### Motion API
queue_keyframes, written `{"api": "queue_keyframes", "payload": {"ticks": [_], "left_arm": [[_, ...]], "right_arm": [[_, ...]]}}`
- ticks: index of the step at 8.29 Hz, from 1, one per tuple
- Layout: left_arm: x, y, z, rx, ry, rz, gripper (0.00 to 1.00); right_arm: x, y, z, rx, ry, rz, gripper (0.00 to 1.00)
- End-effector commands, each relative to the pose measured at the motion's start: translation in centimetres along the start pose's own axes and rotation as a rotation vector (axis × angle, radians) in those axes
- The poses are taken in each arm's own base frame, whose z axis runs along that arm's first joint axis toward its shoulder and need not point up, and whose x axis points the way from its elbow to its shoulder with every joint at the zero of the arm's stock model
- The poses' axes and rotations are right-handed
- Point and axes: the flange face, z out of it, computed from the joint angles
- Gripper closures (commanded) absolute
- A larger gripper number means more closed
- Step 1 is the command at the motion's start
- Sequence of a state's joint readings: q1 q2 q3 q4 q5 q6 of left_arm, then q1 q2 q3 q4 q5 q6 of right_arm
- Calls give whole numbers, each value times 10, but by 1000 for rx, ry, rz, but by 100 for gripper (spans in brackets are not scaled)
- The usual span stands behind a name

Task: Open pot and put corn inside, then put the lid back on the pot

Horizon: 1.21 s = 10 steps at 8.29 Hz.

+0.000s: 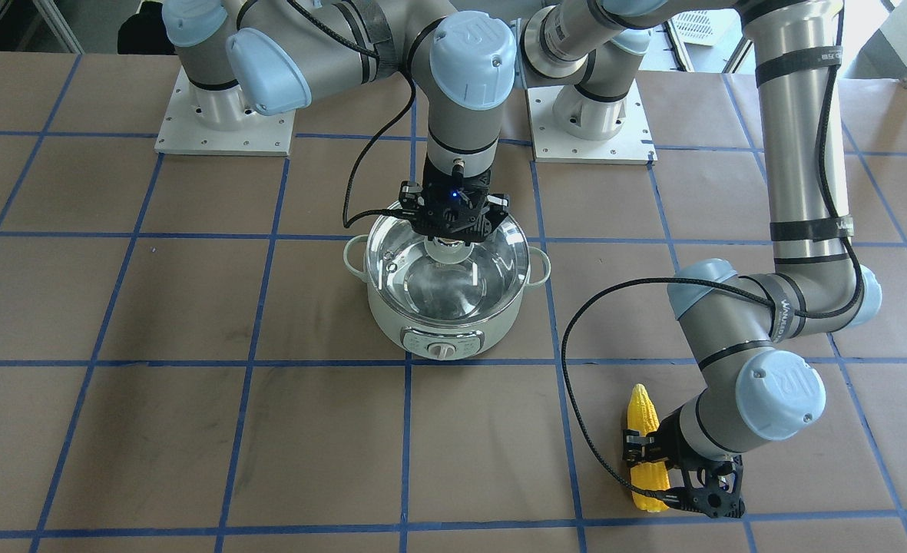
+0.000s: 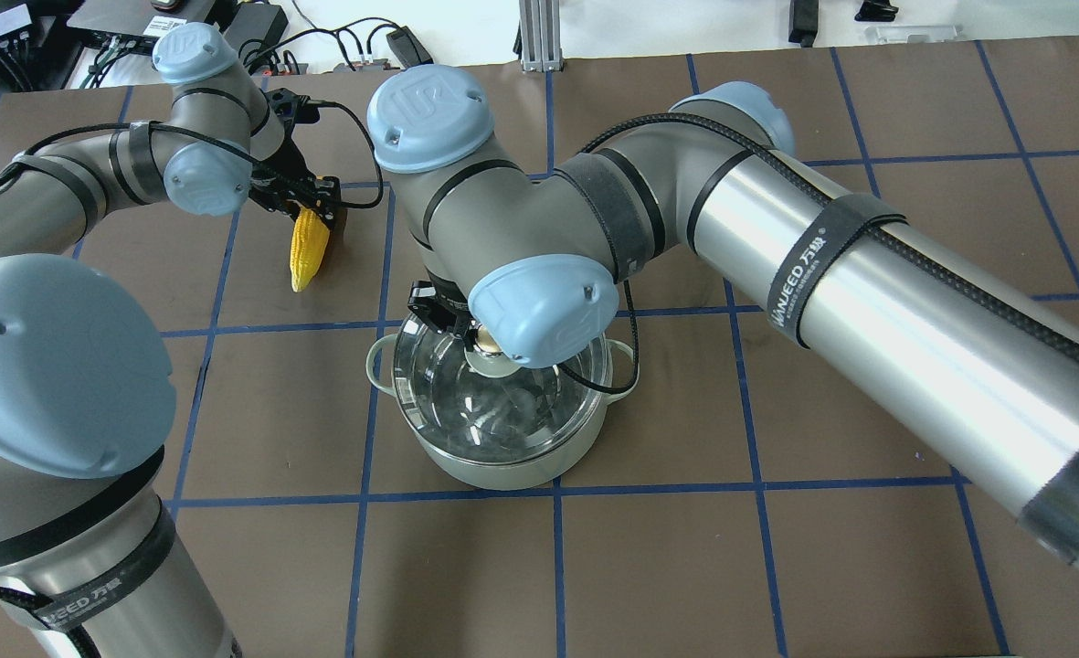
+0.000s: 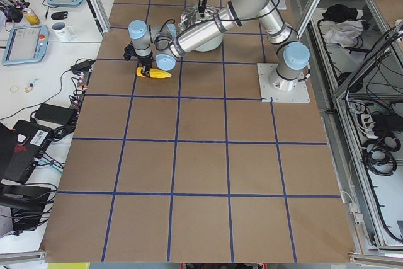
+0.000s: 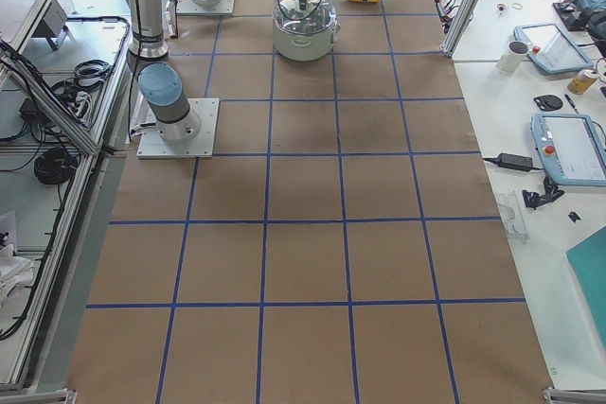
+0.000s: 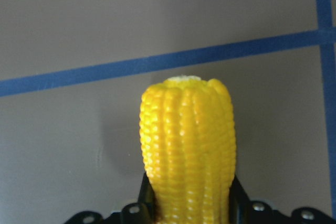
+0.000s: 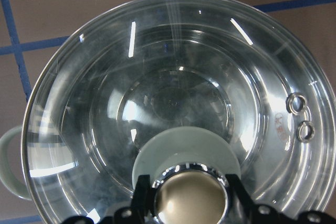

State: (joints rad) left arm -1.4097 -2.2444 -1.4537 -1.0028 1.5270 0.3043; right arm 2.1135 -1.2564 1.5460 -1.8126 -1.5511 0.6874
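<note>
Looming nearest the overhead camera: the left arm (image 2: 55, 384). Reaches far out to the corn (image 2: 309, 251). Opposite, the right arm (image 2: 914, 302); bends down over mid-table. Beneath it, the pot (image 1: 392, 330), mint-green, with the lid (image 1: 468, 288) across its mouth; cannot tell whether seated or just raised. Through the glass, shiny steel interior. Seen from the front only: silver panel and dial, hidden from overhead. Well apart, on the robot's left, the corn again, flat along the table (image 1: 192, 445), tip toward the robot, pinched across its thick half by the left gripper (image 1: 647, 465). Clear in the right wrist view only: the lid's knob (image 6: 190, 198), clamped between the black fingers of the right gripper (image 1: 450, 240). Likewise in the left wrist view: the cob's blunt end, pale core showing.
</note>
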Motion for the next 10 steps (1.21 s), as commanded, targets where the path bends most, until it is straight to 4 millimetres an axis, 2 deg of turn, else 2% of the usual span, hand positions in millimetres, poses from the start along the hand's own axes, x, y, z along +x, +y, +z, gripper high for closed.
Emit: {"api": "queue_keyframes", "payload": {"ticks": [1,2,3,4,5,6,8,9,10], "left_arm": [[4,12,-30,-74,5,-73,100],[7,19,-63,-58,-2,-113,100],[13,29,-93,-70,2,-124,100],[18,42,-124,-70,0,-155,100],[27,47,-141,-52,-3,-211,100],[49,52,-155,-42,-5,-221,100],[118,71,-196,-12,-7,-219,100],[152,86,-208,-47,2,-231,100],[185,102,-222,-48,7,-225,100]], "right_arm": [[9,-3,-17,22,-7,14,63],[18,-4,-29,27,-24,28,63],[31,2,-53,36,-31,37,63],[54,4,-77,41,-24,46,63],[90,1,-102,30,-15,42,63],[134,0,-132,32,-19,25,63],[200,1,-169,32,-22,10,63],[217,1,-173,13,-14,8,63],[225,-5,-173,7,-21,11,63]]}}
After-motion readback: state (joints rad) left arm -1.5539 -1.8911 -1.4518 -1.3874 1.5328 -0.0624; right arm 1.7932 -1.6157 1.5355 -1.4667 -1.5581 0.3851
